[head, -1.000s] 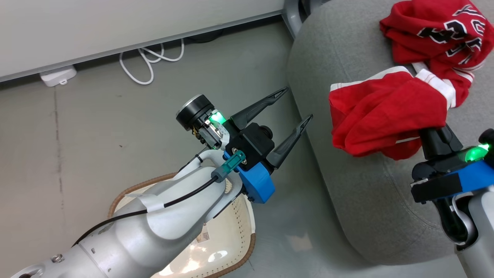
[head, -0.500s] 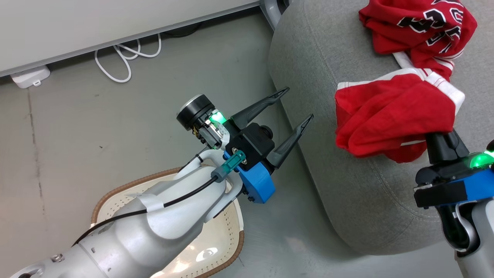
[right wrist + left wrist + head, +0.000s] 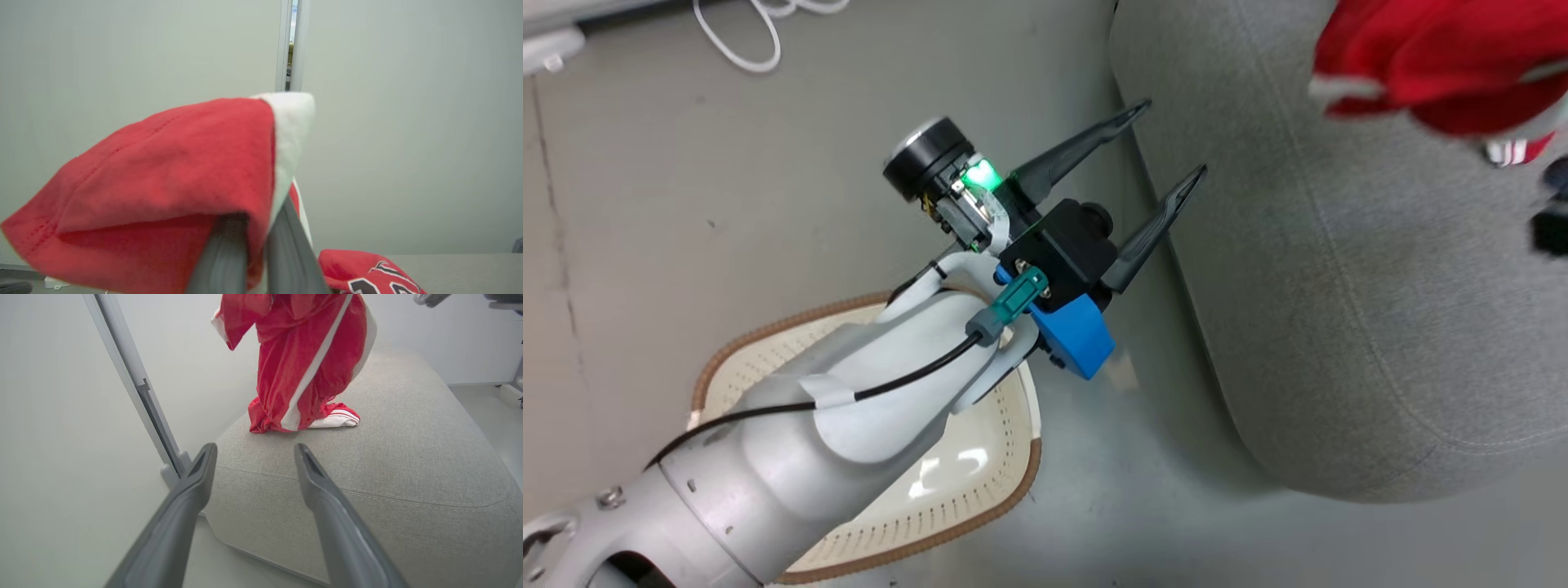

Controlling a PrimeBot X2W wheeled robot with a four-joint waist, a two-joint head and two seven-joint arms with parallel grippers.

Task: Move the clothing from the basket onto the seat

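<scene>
Right claw [image 3: 255, 228] pinches red clothing [image 3: 171, 163] hanging down onto the seat [image 3: 408, 457]; I see my left claw [image 3: 1174, 137] spread wide, empty, near the basket [image 3: 980, 457].

You will find the grey floor [image 3: 645, 204] carrying the basket [image 3: 768, 329], a looped white cable [image 3: 739, 57] and the seat [image 3: 1339, 286]. The basket stands near the seat, not touching it. On the seat, note the red clothing [image 3: 302, 396]: its lower end rests on the cushion top. A lettered red garment [image 3: 367, 273] lies there too.
</scene>
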